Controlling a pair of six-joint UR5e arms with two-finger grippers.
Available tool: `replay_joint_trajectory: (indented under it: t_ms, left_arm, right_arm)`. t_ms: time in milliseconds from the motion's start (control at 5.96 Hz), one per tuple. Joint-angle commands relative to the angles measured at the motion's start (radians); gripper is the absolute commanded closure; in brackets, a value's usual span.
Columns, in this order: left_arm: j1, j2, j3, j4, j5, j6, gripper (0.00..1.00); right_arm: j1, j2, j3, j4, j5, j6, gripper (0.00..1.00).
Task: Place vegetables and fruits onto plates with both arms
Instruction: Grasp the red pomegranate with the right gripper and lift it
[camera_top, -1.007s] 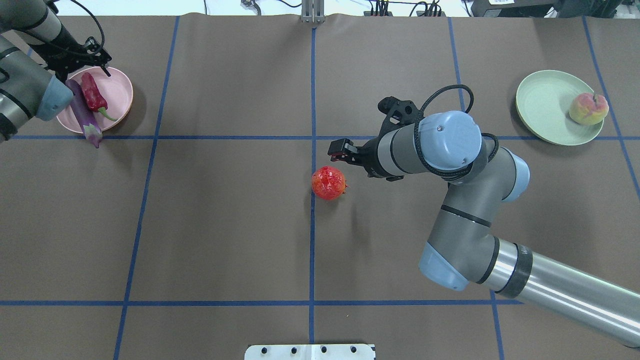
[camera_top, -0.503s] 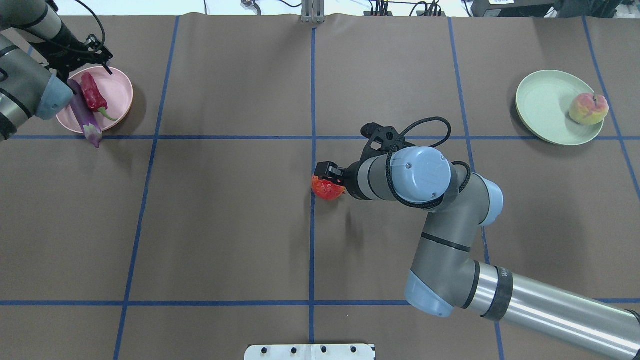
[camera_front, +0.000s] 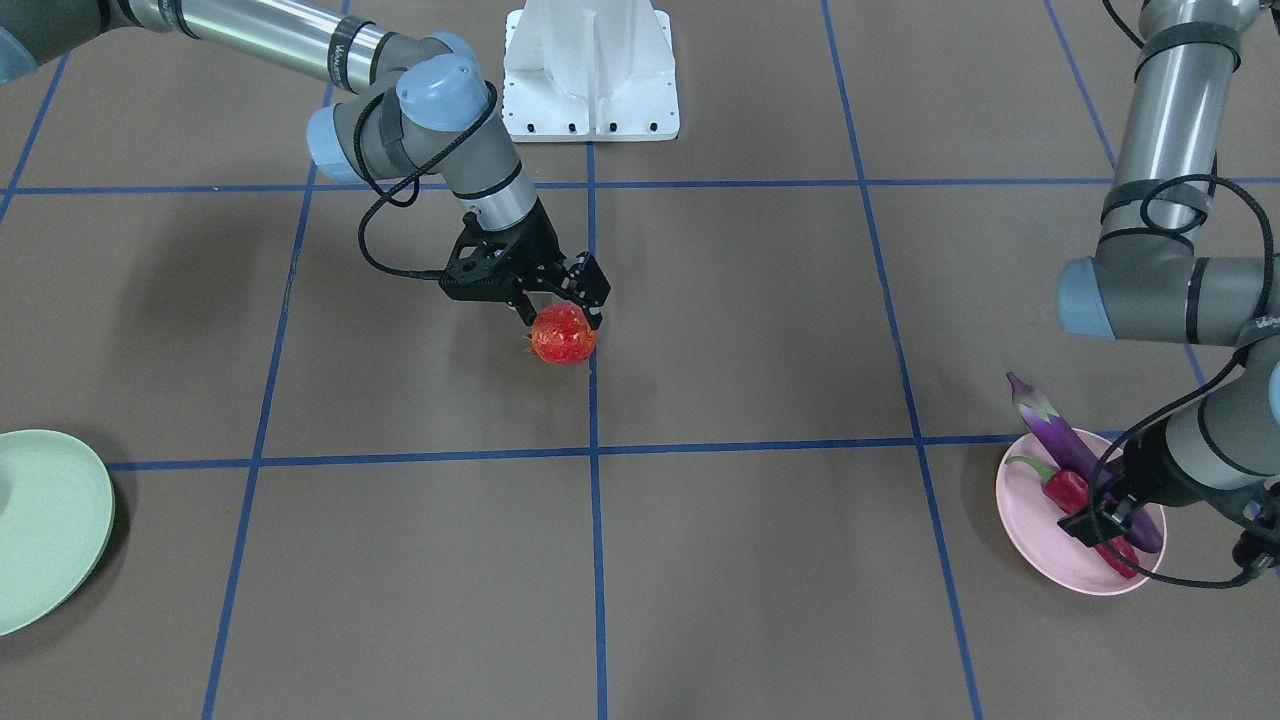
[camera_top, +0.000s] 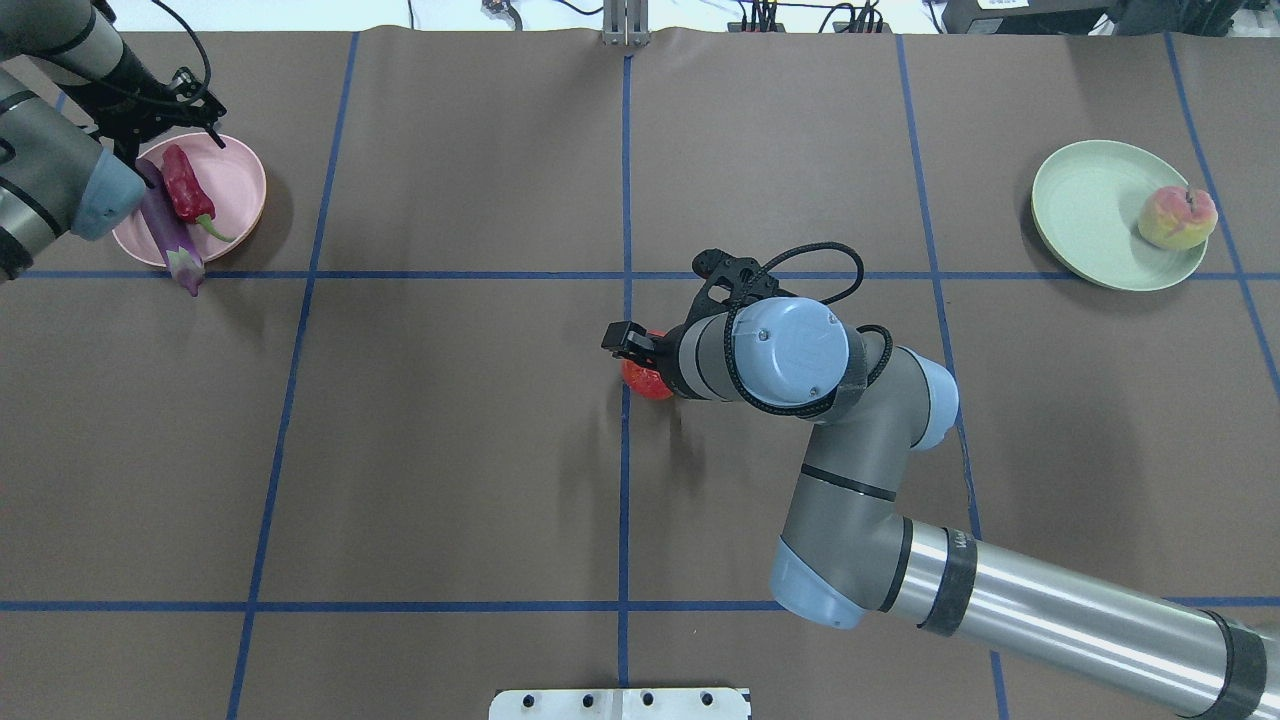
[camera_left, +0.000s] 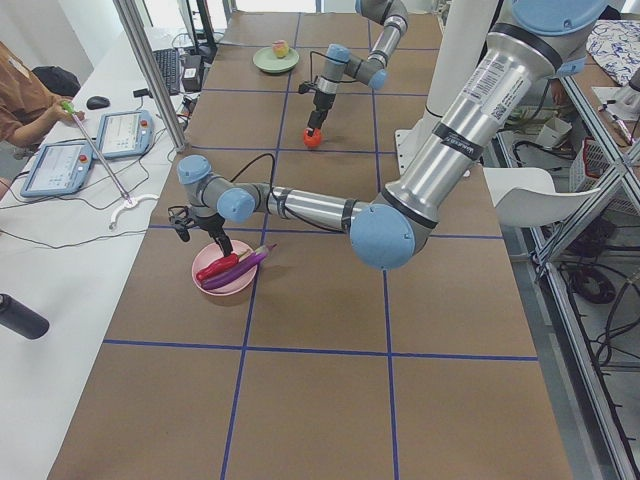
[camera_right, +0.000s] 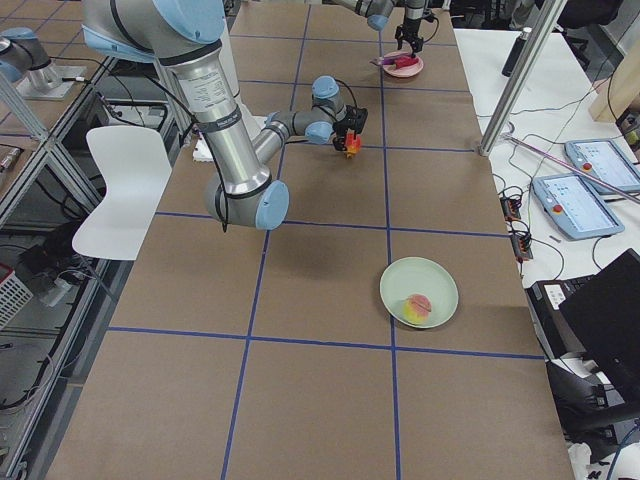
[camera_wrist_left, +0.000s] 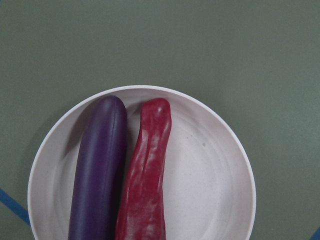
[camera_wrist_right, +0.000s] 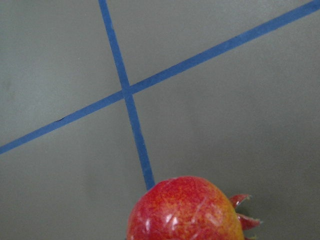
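The round red-orange fruit (camera_front: 563, 337) lies on the table's middle tape line. It also shows in the right wrist view (camera_wrist_right: 185, 212). My right gripper (camera_front: 560, 312) is open and low over it, a finger on either side; my wrist largely hides the fruit (camera_top: 640, 381) from overhead. The purple eggplant (camera_top: 165, 235) and the red chili (camera_top: 186, 186) lie side by side on the pink plate (camera_top: 240, 180). My left gripper (camera_front: 1095, 515) hovers open above them. The yellow-pink fruit (camera_top: 1178, 218) sits on the mint green plate (camera_top: 1085, 210).
The white pedestal (camera_front: 590, 70) stands at the robot's edge of the table. Blue tape lines (camera_top: 625, 480) divide the brown mat. A side bench with tablets (camera_left: 100, 140) and an operator runs along the far edge.
My right gripper has moved left and down, from beside the red-orange fruit to astride it. The left arm has hardly moved.
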Motion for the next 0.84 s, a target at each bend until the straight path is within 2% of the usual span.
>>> replay_joint_trajectory:
  t_ms: [0,168,336,503,671]
  left_arm:
    - [0.000,0.001,-0.009,0.002,0.000,-0.005,0.00]
    - [0.000,0.001,-0.012,0.004,0.000,-0.005,0.00]
    - [0.000,0.001,-0.015,0.004,0.000,-0.005,0.00]
    - [0.000,0.004,-0.030,0.010,0.000,-0.005,0.00]
    - [0.000,0.006,-0.042,0.011,0.000,-0.006,0.00]
  right_arm:
    - [-0.009,0.000,-0.010,0.000,-0.010,0.004,0.00]
    - [-0.011,-0.001,-0.010,-0.001,-0.012,0.005,0.02]
    - [-0.011,-0.001,-0.008,-0.001,-0.012,0.026,0.63]
    - [-0.008,-0.003,-0.001,0.000,-0.010,0.024,1.00]
    - [0.021,-0.001,0.013,-0.001,-0.007,0.016,1.00]
